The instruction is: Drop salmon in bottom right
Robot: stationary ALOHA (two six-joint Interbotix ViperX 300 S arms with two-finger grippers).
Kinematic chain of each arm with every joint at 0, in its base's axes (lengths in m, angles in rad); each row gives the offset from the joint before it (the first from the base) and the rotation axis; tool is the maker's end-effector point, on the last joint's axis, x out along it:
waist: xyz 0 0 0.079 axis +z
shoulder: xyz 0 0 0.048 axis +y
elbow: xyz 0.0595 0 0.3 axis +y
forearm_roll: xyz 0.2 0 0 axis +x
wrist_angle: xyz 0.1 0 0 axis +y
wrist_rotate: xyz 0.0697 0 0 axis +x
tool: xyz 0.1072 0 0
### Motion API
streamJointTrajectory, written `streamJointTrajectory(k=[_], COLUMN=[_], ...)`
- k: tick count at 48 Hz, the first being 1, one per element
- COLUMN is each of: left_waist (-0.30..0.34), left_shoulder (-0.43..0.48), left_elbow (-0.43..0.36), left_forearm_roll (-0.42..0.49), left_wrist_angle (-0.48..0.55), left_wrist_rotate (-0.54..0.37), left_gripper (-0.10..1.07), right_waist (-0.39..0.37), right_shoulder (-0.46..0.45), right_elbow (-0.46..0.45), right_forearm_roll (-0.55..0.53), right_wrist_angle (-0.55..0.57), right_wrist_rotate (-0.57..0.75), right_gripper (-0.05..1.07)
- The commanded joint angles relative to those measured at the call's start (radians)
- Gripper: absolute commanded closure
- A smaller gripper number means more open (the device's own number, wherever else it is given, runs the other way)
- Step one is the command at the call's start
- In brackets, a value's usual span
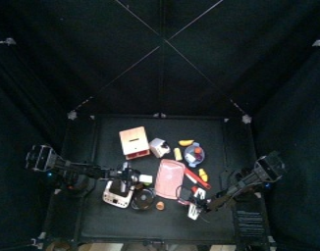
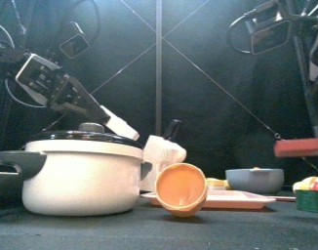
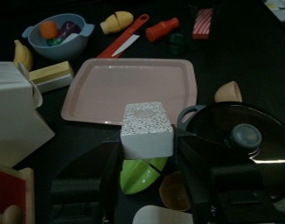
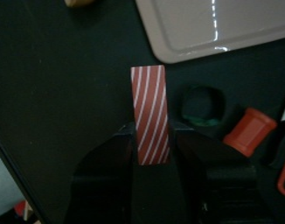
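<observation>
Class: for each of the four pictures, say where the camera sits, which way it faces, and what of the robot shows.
Top: high above, facing down at a slant at the table; both arms show.
Front: table's front edge, looking level past the pot; arms behind.
Left wrist: on left arm, facing the tray; left claw shows.
Right wrist: on right arm, facing the table; right claw holds salmon.
Shared: both wrist views show the tray.

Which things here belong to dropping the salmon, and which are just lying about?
Job: red-and-white striped salmon slab, held in the right gripper.
Lying about: pink rectangular tray, white pot with black lid, blue-grey bowl, red-handled knife.
</observation>
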Motion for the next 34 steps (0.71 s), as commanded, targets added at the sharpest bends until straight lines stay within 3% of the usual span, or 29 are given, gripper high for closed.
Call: streamJointTrajectory(k=[1, 23, 34], left_waist=[-0.002, 0.002, 0.002], left_shoulder=[-0.008, -0.009, -0.009], left_elbow=[-0.012, -0.011, -0.011], left_forearm_roll=[-0.002, -0.002, -0.002], left_wrist_angle=[-0.006, -0.006, -0.006], left_wrist_rotate=[0.002, 0.003, 0.003], left_gripper=[0.34, 0.34, 0.34], right_waist=[0.011, 0.003, -0.017], right_shoulder=[0.015, 0.095, 0.083], right_elbow=[-0.012, -0.008, -0.006], right_forearm_roll=[0.021, 0.104, 0.083], right_wrist_angle=[-0.008, -0.012, 0.015], right_wrist_rotate=[-0.002, 0.000, -0.003], right_gripper=[0.46, 0.44, 0.32])
